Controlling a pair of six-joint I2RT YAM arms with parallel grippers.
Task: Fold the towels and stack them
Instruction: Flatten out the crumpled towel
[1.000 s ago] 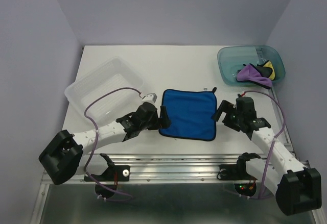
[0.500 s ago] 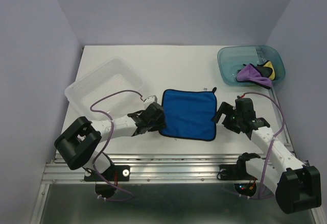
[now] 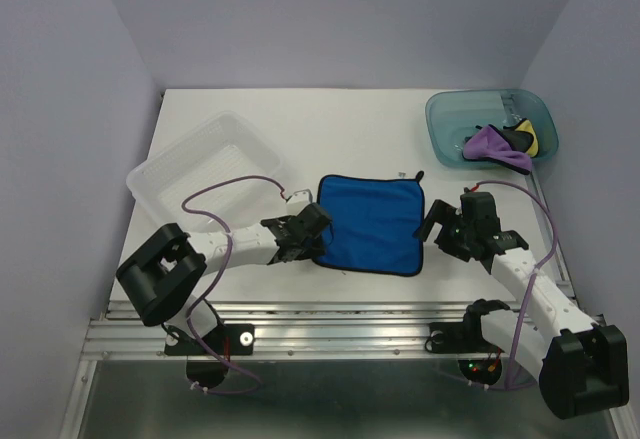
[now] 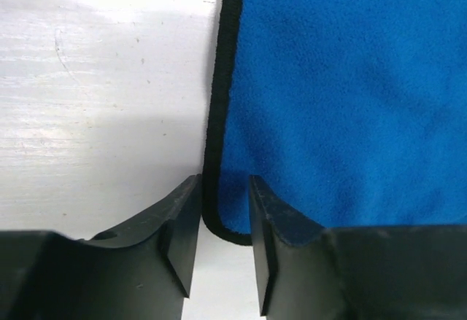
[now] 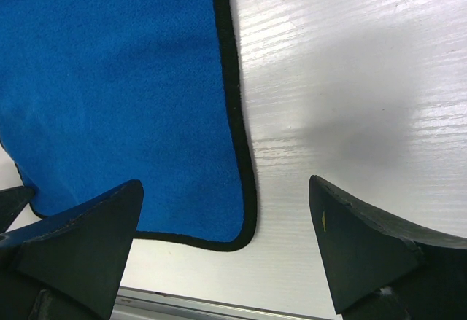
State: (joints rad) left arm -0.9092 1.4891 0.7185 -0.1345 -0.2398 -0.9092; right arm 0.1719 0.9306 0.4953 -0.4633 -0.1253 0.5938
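Note:
A blue towel (image 3: pixel 370 224) with black edging lies flat mid-table. My left gripper (image 3: pixel 318 235) sits low at its near-left corner. In the left wrist view the jaws stand narrowly apart (image 4: pixel 222 189), the black-edged corner of the blue towel (image 4: pixel 343 94) between them, with white table showing in the gap. My right gripper (image 3: pixel 436 225) is wide open at the near-right corner; its fingertips (image 5: pixel 225 185) straddle that corner of the blue towel (image 5: pixel 117 79) without touching it. A purple towel (image 3: pixel 492 144) and a yellow one (image 3: pixel 531 139) lie crumpled in the teal tub (image 3: pixel 450 114).
A clear plastic tray (image 3: pixel 200 164) stands at the left, just behind my left arm. The teal tub sits at the far right corner. The metal rail of the table's near edge (image 3: pixel 340 314) runs close below the towel.
My left gripper slid onto the towel's near-left corner and its jaws narrowed from wide open to a small gap. The right gripper stayed put, wide open.

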